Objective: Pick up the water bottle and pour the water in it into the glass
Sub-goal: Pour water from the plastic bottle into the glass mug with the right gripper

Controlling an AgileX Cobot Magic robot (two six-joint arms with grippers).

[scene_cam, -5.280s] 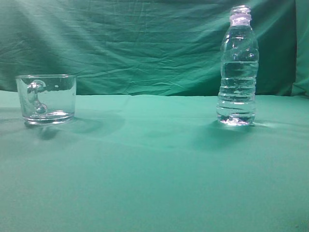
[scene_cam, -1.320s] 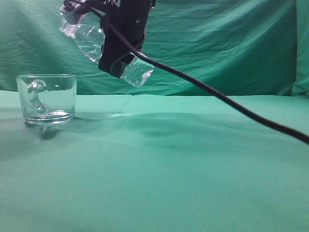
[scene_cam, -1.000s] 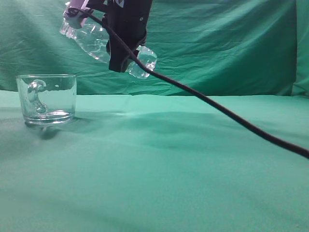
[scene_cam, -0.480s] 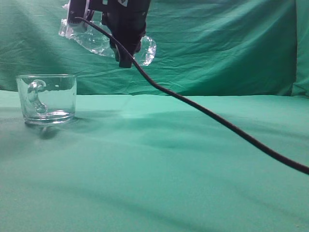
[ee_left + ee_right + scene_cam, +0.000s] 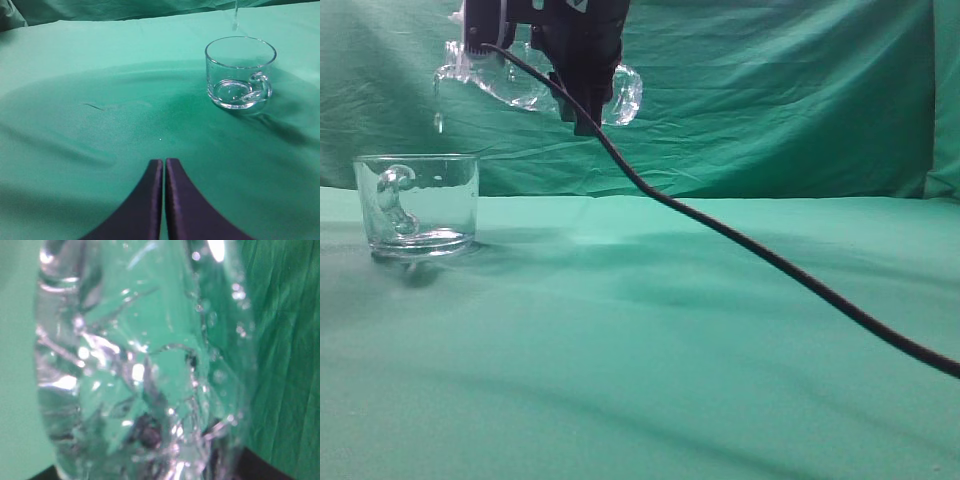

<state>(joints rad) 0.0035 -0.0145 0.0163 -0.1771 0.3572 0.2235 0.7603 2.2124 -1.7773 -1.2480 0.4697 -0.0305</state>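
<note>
Sideways, water bottle (image 5: 520, 85) in right end effector (image 5: 582, 75).

A green cloth (image 5: 650, 350) covers the table, a creased green backdrop (image 5: 760, 90) hangs behind, a black cable (image 5: 770, 262) slants across.

The right gripper (image 5: 582, 60) covers the middle of the water bottle (image 5: 520, 85), so only its two ends show, and the arm above runs off the top edge. Up close the bottle (image 5: 145, 365) fills the wrist camera in a blur, fingers partly in sight at the bottom edge. The left gripper (image 5: 164, 167) is cut off by the bottom edge; the black cable (image 5: 770, 265) leaves at the right.
</note>
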